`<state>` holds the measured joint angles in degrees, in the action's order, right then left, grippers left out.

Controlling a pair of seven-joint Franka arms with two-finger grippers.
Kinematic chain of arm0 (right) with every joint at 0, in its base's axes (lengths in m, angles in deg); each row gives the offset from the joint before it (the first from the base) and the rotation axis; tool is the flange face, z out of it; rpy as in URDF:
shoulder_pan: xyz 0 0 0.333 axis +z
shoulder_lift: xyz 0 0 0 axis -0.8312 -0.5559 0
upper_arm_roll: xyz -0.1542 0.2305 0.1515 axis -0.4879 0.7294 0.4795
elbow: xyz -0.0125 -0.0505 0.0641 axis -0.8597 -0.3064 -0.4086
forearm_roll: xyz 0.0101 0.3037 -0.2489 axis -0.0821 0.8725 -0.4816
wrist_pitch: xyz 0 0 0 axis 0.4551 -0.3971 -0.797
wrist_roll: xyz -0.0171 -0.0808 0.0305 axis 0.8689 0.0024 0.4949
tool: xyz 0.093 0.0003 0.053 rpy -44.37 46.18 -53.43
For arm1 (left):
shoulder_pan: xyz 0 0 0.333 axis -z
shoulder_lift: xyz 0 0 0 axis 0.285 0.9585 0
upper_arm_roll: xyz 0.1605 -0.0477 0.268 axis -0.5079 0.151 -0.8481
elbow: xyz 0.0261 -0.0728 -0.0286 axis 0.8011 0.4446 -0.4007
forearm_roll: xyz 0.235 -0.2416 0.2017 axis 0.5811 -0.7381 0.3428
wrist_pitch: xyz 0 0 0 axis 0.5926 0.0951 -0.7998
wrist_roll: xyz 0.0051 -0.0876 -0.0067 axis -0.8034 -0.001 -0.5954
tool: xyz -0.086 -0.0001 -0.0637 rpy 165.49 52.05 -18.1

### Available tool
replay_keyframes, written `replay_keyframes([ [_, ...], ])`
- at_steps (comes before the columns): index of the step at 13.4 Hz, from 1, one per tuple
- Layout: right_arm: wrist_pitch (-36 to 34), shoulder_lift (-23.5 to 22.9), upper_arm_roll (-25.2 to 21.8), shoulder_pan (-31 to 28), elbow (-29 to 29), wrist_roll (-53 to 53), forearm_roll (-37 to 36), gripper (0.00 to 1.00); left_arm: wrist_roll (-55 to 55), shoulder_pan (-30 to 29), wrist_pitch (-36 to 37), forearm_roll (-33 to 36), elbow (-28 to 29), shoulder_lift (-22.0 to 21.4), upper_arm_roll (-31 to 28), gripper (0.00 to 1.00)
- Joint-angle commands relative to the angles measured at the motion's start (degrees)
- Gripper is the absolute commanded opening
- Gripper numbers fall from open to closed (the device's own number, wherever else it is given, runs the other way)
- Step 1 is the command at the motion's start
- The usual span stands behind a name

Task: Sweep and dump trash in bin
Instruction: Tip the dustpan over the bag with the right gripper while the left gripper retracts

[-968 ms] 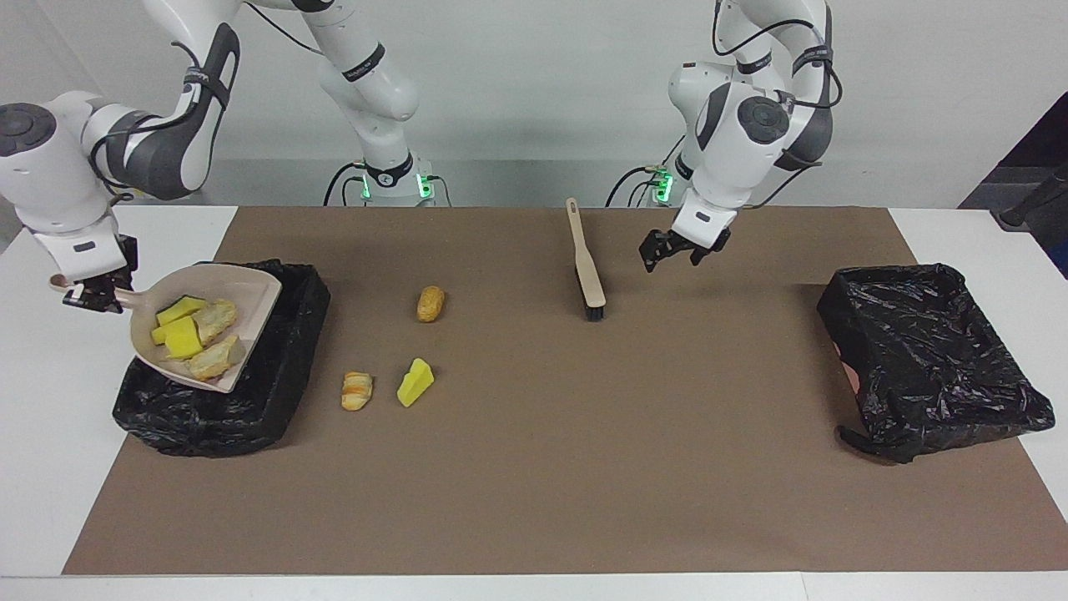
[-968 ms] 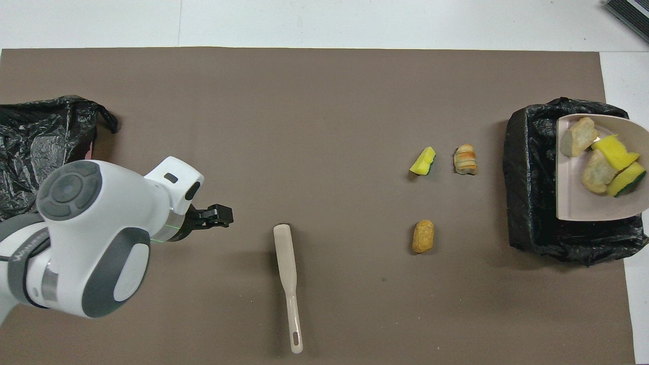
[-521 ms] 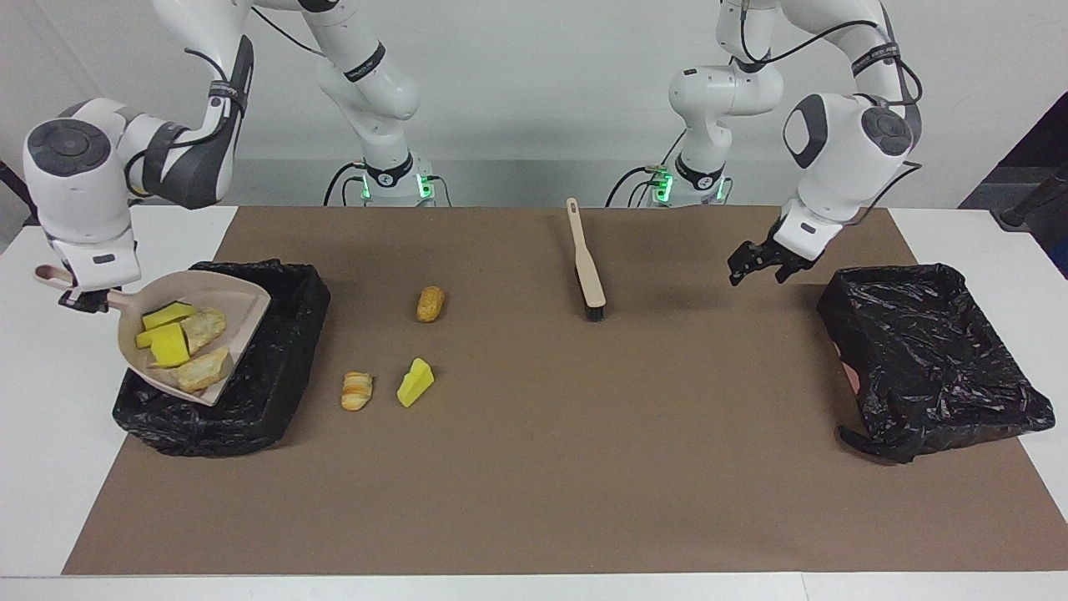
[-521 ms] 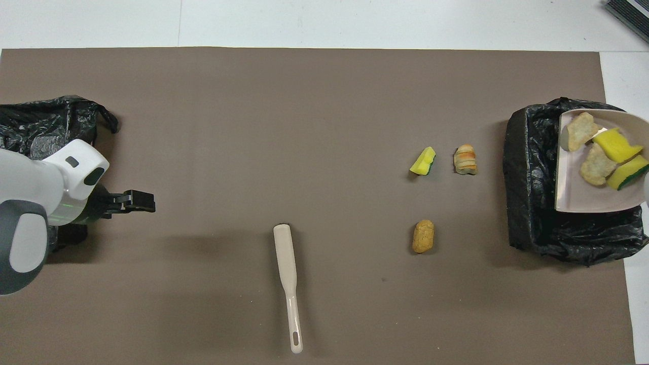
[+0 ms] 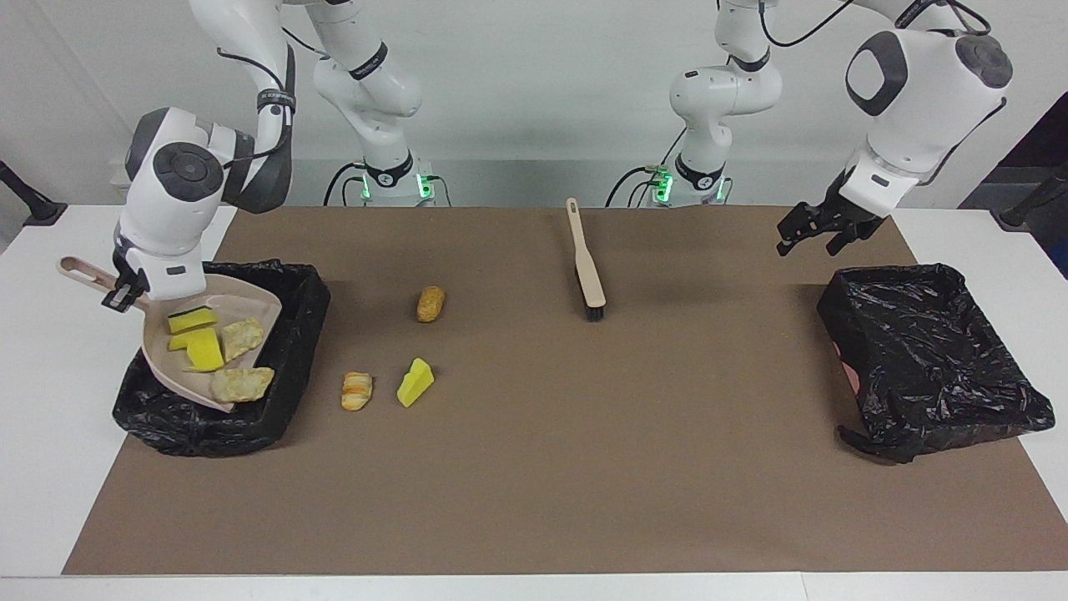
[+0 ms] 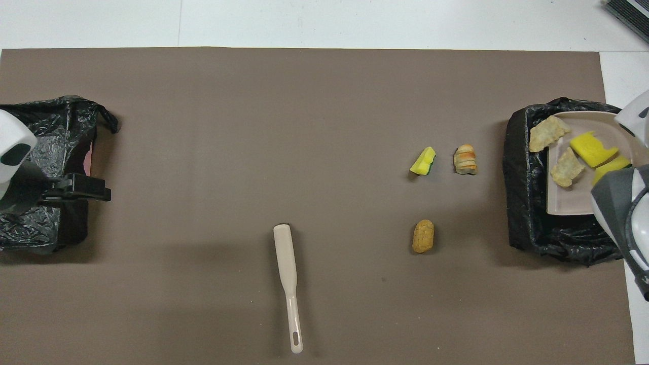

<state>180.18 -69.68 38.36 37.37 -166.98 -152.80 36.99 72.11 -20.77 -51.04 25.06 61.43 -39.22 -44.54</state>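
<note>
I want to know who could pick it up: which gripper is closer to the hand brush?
Left. The left gripper hangs near the hand brush, by its bin; the right gripper holds the dustpan at the other bin.

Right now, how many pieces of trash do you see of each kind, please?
Yellow sponge wedges: 3, two in the dustpan, one on the mat.
Bread-like rolls: 2, both on the mat.
Pale rocky chunks: 2, both in the dustpan.
Total: 7
</note>
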Motion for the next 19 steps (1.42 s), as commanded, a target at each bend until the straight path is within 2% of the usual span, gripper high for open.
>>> replay_keyframes([
  [1,-4.0,2.1,0.0,1.9,-1.8,1.1,-5.6,0.00,0.2,-1.1,5.5,1.1,-4.9,-0.7,0.6,1.00],
  [5,-6.4,2.4,0.0,3.4,-1.6,1.1,-11.6,0.00,0.4,-1.6,6.5,2.4,-7.0,-0.9,0.8,1.00],
  [8,-6.6,2.3,0.0,4.1,-1.4,1.5,-13.3,0.00,-0.1,-1.7,6.5,2.5,-7.0,-1.0,0.8,1.00],
  [12,-8.8,2.3,0.0,7.0,-0.4,0.9,-21.2,0.00,-0.3,-0.9,6.2,2.4,-7.1,-0.9,1.0,1.00],
  [16,-10.9,2.1,0.3,8.7,-0.1,0.7,-21.7,0.00,-0.3,-1.2,6.1,2.4,-7.1,-0.9,1.0,1.00],
  [19,-15.5,1.7,0.4,13.4,0.7,1.0,-22.9,0.00,-0.3,-1.6,6.1,2.5,-7.1,-0.9,0.9,1.00],
])
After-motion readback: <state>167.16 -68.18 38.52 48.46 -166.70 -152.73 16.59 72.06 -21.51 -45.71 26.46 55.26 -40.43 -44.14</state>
